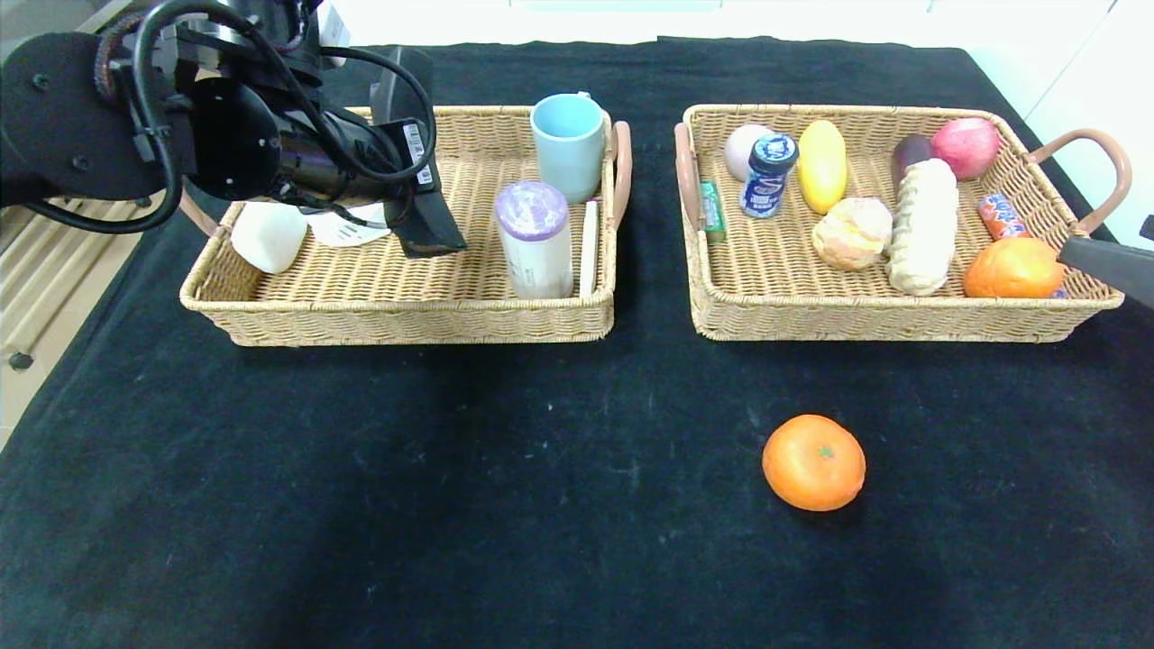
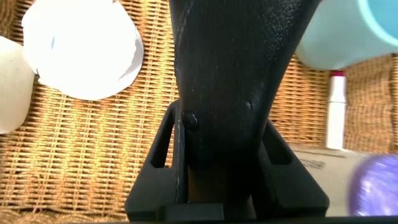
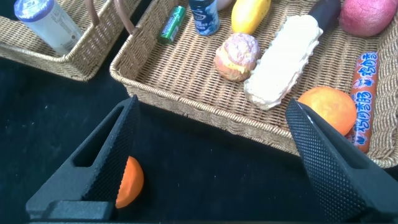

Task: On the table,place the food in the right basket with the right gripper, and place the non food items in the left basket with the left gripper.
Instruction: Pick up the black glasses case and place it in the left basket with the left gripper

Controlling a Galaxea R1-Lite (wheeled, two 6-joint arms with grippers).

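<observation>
Orange (image 1: 813, 462), round, glossy and bright, is the only item left on the black worktop (image 1: 361, 496); it lies ahead of the right tool (image 3: 205, 162), nearer its left finger and well short of the right basket (image 1: 892, 315). Fingers spread wide and empty, that tool needs to drop over the fruit and close. The left tool (image 1: 424, 216) hangs over the left basket (image 1: 406, 320), clamped on a dark flat object (image 2: 230, 81).

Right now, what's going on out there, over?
Left hand over left basket, jaws look shut, holding a dark object. Right hand open beside right basket. One orange left on table, path clear.
</observation>
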